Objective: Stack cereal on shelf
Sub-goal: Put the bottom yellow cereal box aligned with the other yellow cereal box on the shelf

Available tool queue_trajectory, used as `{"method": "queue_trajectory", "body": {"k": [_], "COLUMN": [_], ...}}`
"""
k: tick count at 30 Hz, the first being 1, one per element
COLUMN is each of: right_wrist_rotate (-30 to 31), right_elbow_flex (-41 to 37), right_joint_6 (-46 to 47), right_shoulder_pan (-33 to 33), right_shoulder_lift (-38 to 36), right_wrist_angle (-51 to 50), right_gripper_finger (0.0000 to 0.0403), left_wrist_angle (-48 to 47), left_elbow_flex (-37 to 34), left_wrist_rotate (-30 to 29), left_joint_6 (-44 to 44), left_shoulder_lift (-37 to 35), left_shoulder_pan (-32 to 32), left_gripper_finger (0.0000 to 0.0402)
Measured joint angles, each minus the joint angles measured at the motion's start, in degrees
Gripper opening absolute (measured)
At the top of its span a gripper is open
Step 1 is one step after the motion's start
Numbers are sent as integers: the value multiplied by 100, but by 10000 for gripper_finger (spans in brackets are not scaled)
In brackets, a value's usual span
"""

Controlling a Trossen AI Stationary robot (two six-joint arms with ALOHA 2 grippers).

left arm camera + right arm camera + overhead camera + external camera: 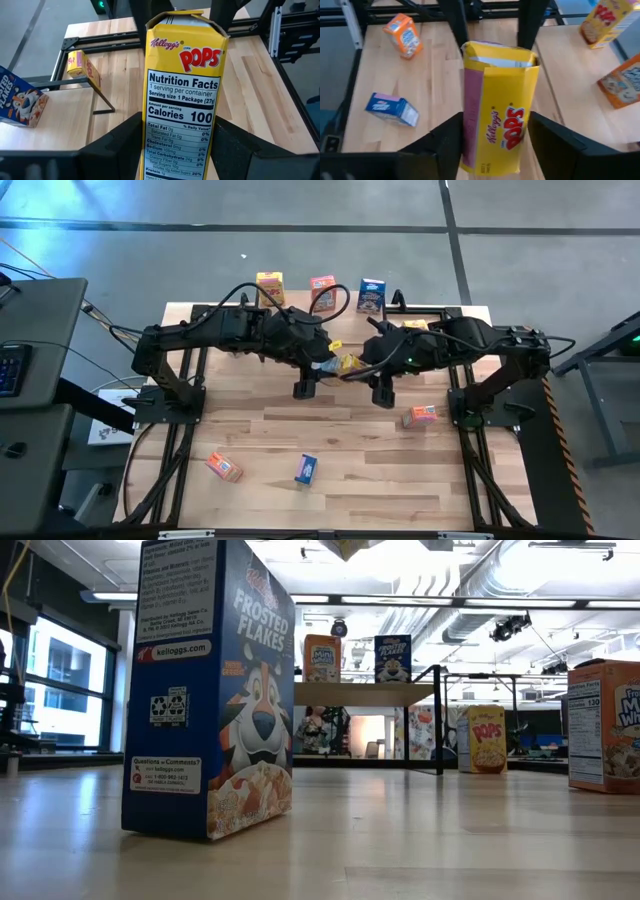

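We find three boxes standing on the shelf (440,310) while both the left gripper (330,366) and right gripper (358,370) clasp a yellow Pops box (348,363) mid-table, leaving five cereal boxes unshelved.

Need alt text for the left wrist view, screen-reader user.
A yellow Corn Pops cereal box stands upright between the left gripper's two dark fingers, its Nutrition Facts panel facing the camera. Beyond it on the wooden table is another yellow box, and on the raised shelf a blue Frosted Flakes box, with black frame rails at the table's far edge.
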Motion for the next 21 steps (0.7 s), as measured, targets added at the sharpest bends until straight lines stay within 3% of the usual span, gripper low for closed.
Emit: {"method": "queue_trajectory", "body": {"k": [4,21], "right_wrist_rotate": [189,318], "right_elbow_flex": [0,0], "right_joint_6": [-19,-25], "right_shoulder_pan": [0,2], "right_shoulder_lift": [-18,-934], "right_wrist_angle": [31,337], "right_gripper_finger": [229,232], "left_wrist_angle": [-22,-66], "left_elbow_flex": [0,-154], "left_wrist_rotate": [-23,-145], "left_joint_6": [-2,-43], "left_shoulder_lift": [0,-316], "left_shoulder_pan": [4,-2], "left_gripper_finger": [187,170]}}
